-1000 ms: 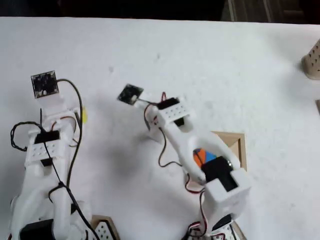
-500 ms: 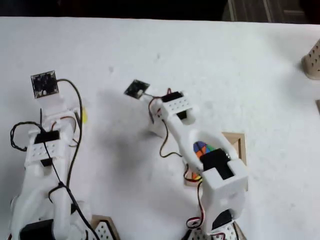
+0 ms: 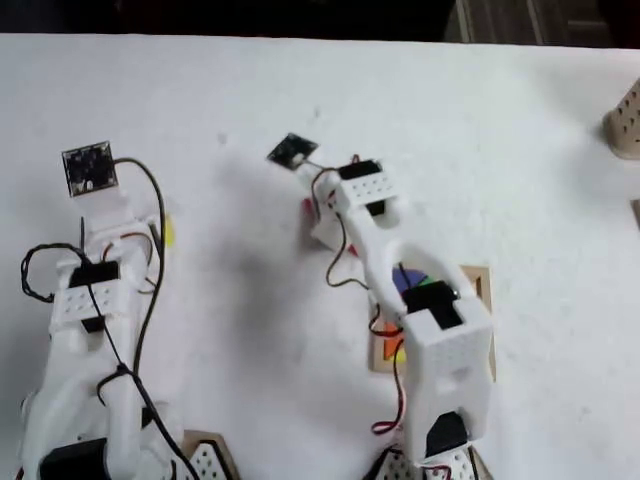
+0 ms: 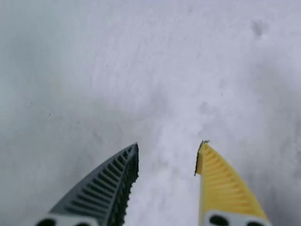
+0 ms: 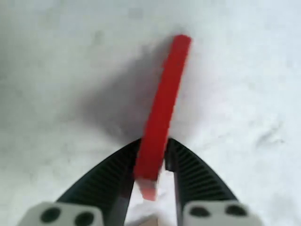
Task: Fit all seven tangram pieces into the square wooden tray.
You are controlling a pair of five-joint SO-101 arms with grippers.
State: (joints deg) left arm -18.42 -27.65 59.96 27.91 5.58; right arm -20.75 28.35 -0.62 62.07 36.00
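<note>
Where the right end effector (image 5: 154, 145) grips, the red piece (image 5: 167, 89) (edge-on) protrudes.

Worktop (image 3: 520, 130) was bright white, lit evenly from above, near washed out, no hard glare spots. Room (image 3: 250, 15) beyond far edge was near black.

Right arm (image 3: 400, 270) threw faint, diffuse grey shadow on worktop toward left edge, with no crisp outline.

Right wrist view: red piece (image 5: 162, 113) in right jaws cast darker, soft-edged shadow beside it on worktop. Red face was evenly lit, without highlights.

Left wrist view: worktop was palest between left jaws, with grey shade over part farther out. Yellow jaw was brightly lit.
</note>
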